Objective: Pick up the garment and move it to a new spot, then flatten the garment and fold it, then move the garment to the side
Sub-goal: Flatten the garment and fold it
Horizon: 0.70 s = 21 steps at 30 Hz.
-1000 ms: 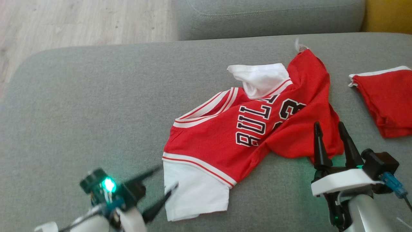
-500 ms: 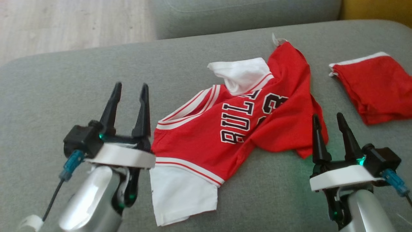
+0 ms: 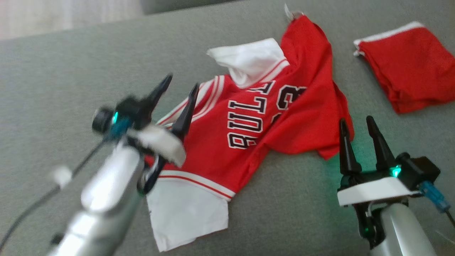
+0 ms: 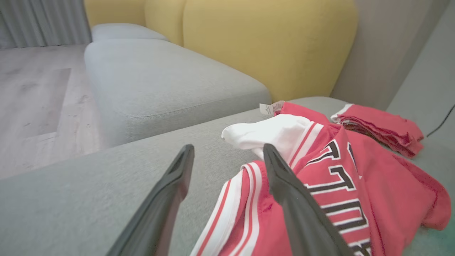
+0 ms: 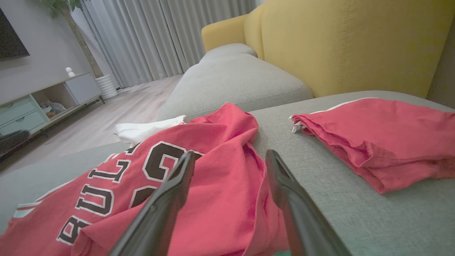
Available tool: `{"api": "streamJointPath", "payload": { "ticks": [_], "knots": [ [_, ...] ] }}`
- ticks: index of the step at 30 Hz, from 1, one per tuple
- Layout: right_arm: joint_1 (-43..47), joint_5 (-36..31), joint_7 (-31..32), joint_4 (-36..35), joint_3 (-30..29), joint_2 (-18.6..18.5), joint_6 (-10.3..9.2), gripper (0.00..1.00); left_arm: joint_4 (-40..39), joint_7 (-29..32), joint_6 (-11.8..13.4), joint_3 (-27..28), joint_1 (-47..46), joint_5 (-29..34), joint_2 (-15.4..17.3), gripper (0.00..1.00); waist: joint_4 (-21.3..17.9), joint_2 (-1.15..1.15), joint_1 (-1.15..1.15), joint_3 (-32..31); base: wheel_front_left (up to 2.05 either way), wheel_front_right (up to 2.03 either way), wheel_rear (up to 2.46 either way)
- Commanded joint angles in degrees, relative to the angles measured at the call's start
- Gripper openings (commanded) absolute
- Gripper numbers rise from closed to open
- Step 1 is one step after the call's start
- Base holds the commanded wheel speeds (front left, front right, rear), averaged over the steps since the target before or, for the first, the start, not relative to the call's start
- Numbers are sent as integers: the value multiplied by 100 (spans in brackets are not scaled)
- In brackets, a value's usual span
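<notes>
Over the last second the left gripper (image 3: 183, 81) has swung round from beside the shirt (image 3: 256, 135), stood upright for a moment at its near edge, and now leans forward over the striped trim (image 3: 209, 96). The head camera has dipped as well, so the shirt's shift up that view is not a move of the cloth: it lies crumpled on the sofa (image 3: 71, 71) just as it did. This looks like the left arm lining up a first grasp, with the pick-up not yet begun.

The left gripper is spread wide and holds nothing. In its wrist view the trim lies between its fingers and under the right one. Whether that finger touches the cloth cannot be told.

The right gripper (image 3: 356, 120) has kept its place, also spread wide and empty. The shirt's red hem lies just ahead of its fingertips and to its left. A folded red pile (image 3: 408, 67) lies further ahead to its right, apart from the shirt.

The shirt reaches from under the left gripper to just ahead of the right one.
</notes>
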Motion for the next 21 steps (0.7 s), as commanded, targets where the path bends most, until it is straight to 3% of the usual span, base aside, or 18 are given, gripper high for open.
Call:
{"api": "streamJointPath", "payload": {
  "ticks": [1,8,21],
  "knots": [
    [-238,34,-62,-224,148,-21,-5,100,-50,142,-71,88,-476,75,146,100,-230,0,-1,269,0,0,0],
    [-374,191,-62,-216,255,-21,-5,100,742,741,-304,-363,-1547,62,168,100,-665,0,-1,726,0,0,0],
    [-517,479,-62,-163,490,-21,-5,100,1805,1109,-340,-1134,-2760,31,561,100,-1308,0,-1,978,0,0,0]
  ]
}}
